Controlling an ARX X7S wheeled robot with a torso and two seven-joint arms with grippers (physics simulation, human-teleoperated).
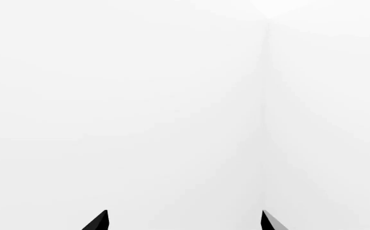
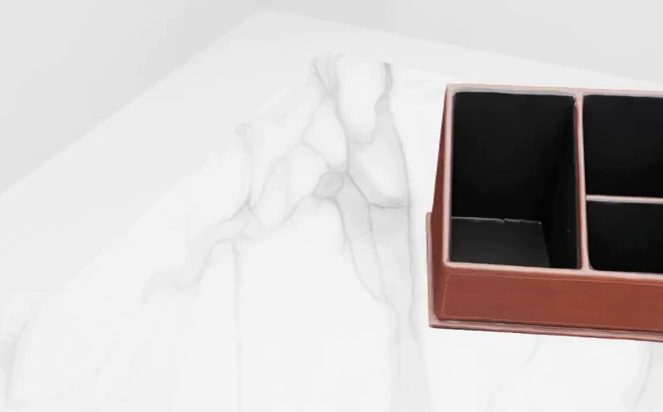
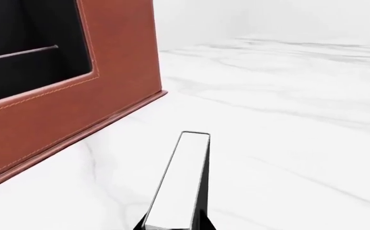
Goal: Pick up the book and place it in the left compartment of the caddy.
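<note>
Your right jaws pinch the thin black white-edged book (image 3: 183, 182). It may strike the reddish-brown leather caddy (image 3: 102, 91). Left jaws are spread, empty.

- The caddy (image 2: 561, 296) sits on a white marble table (image 2: 194, 283), its right side cut off by the frame edge.
- Its left compartment (image 2: 513, 180) is long and black-lined (its bare floor shows at its near end).
- Right of it, a crosswise divider (image 2: 641, 200) splits two shorter sections.
- No gripper shows here.
</note>
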